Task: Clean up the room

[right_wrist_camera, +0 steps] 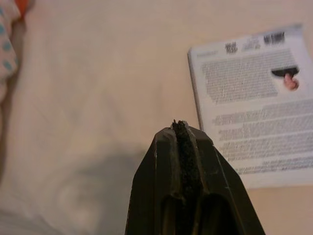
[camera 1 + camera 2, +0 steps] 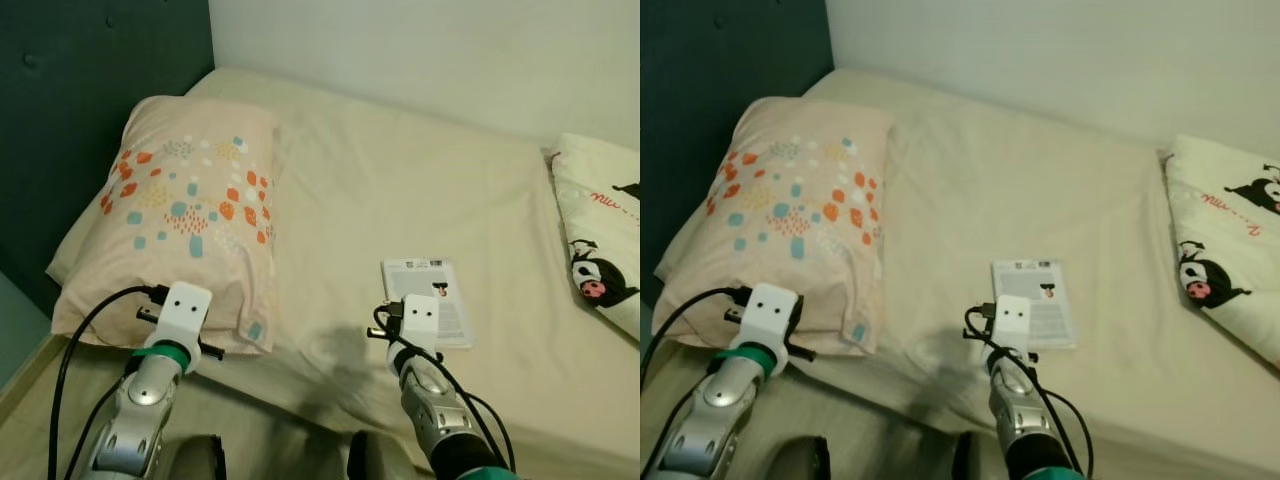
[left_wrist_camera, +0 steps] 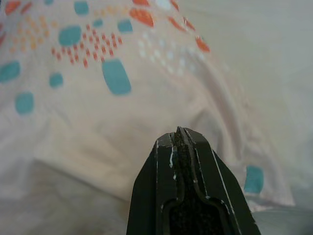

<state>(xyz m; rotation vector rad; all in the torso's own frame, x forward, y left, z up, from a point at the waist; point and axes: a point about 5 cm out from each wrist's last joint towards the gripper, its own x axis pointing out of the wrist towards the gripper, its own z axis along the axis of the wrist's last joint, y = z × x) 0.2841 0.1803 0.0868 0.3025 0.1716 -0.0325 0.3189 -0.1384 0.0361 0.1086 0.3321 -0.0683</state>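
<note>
A pale pink pillow (image 2: pixel 185 215) with orange and teal spots lies at the head of the bed, against the dark headboard. A white book (image 2: pixel 428 298) lies back cover up on the cream sheet near the bed's middle. My left gripper (image 3: pixel 179 133) is shut and empty, held just in front of the pillow's near edge (image 3: pixel 112 122). My right gripper (image 1: pixel 180 125) is shut and empty too, hovering over the sheet just beside the book (image 1: pixel 254 103), near its lower left corner. Both wrists (image 2: pixel 180 315) (image 2: pixel 418 322) reach in from the bed's near side.
A folded white blanket (image 2: pixel 605 235) with black cartoon figures lies at the bed's right side. The dark headboard (image 2: pixel 90 90) stands on the left and a white wall (image 2: pixel 430 50) runs behind the bed. Cream sheet (image 2: pixel 400 190) spreads between pillow and blanket.
</note>
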